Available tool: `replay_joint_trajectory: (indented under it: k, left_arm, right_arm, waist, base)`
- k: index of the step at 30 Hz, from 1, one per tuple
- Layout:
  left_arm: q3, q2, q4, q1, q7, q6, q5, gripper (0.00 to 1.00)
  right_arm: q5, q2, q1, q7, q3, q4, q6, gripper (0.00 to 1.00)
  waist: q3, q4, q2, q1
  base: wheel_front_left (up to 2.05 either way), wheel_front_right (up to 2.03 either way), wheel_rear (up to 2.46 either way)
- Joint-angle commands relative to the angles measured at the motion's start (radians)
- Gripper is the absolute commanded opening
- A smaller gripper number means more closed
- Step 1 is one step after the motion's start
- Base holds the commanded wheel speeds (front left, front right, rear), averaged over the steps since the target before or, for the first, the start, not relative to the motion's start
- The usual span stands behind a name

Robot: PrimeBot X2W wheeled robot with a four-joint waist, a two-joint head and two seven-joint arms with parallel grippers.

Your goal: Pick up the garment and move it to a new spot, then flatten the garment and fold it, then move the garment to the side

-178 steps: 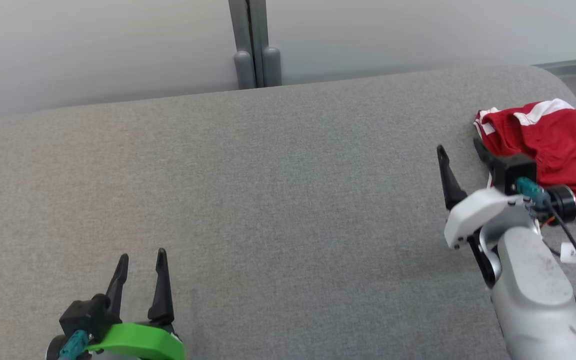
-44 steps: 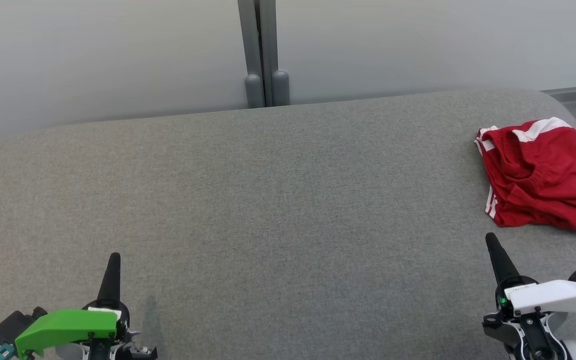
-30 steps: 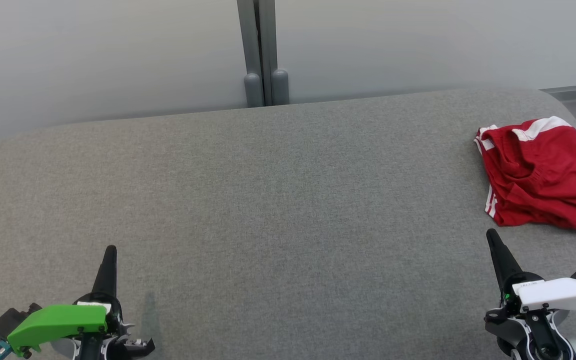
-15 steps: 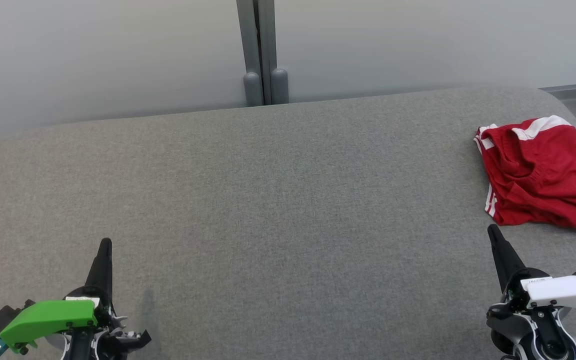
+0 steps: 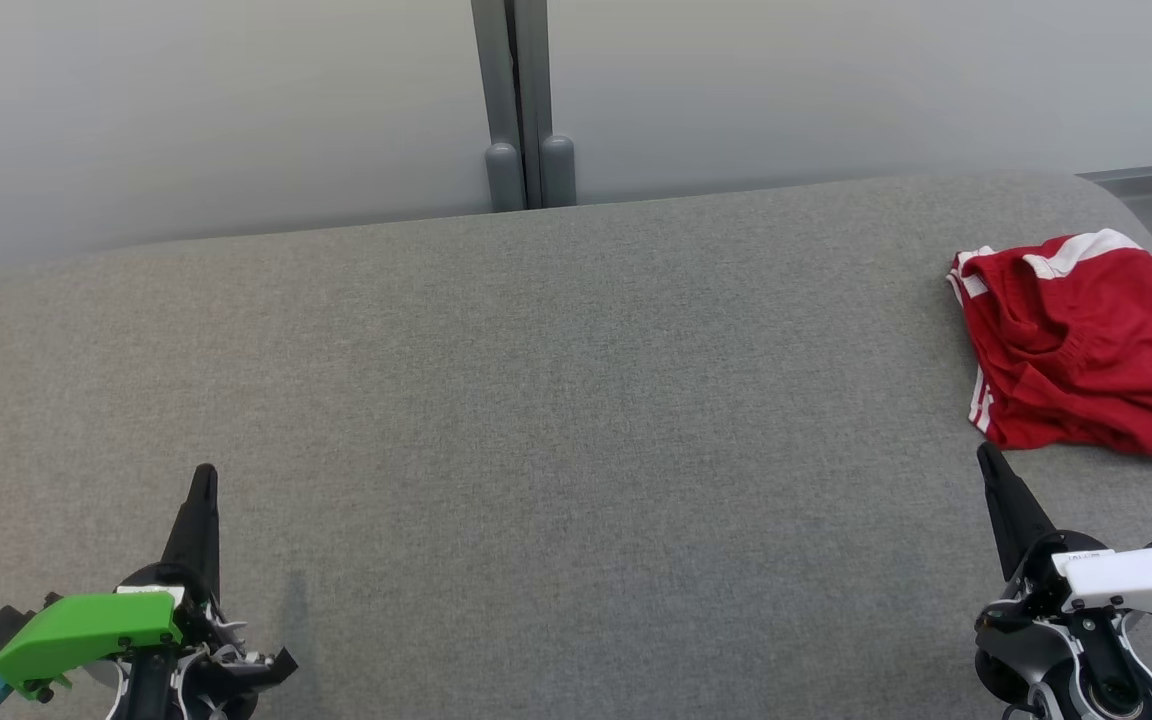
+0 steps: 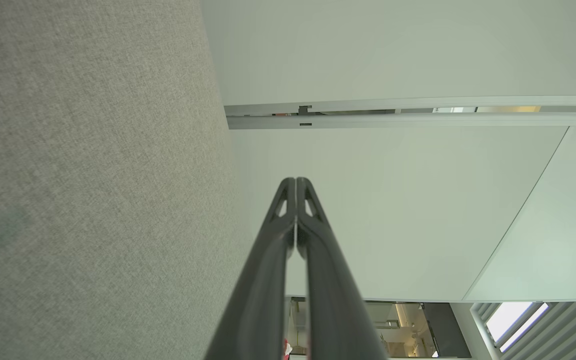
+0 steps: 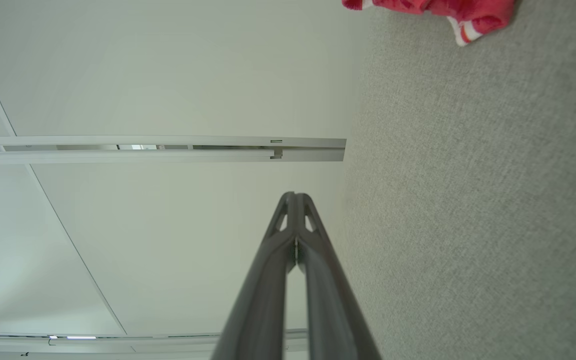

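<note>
Both arms are back at the near edge. My left gripper [image 5: 204, 478] and right gripper [image 5: 988, 458] are both closed and empty. The right one is no longer on the garment [image 5: 1086, 360], which lies folded at the table's [image 5: 576, 400] right end. The move aside looks done.

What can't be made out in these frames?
- Garment: right part cut by the head view's right edge; lettering there unreadable.
- Garment, right wrist view: mostly cut by the top edge.
- Garment's underside and fold count: hidden by its own top layer.
- Left gripper, right gripper: bases cut by the head view's bottom edge.
</note>
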Motion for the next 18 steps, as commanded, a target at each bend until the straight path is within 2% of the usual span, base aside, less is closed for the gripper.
replay_joint_trajectory:
  k: [1,18]
  left_arm:
    - [0.005,0.005,-0.001,-0.011,0.006,-0.006,-0.002,0.0]
    - [0.006,0.003,-0.001,-0.012,0.007,-0.006,0.001,0.0]
  right_arm:
    - [0.003,-0.006,-0.009,0.003,-0.002,-0.005,0.0,0.0]
    - [0.003,-0.006,-0.009,0.003,-0.002,-0.005,0.0,0.0]
  waist:
    - [0.0,0.0,0.0,0.0]
    - [0.0,0.0,0.0,0.0]
  base:
    - [0.0,0.0,0.0]
    - [0.0,0.0,0.0]
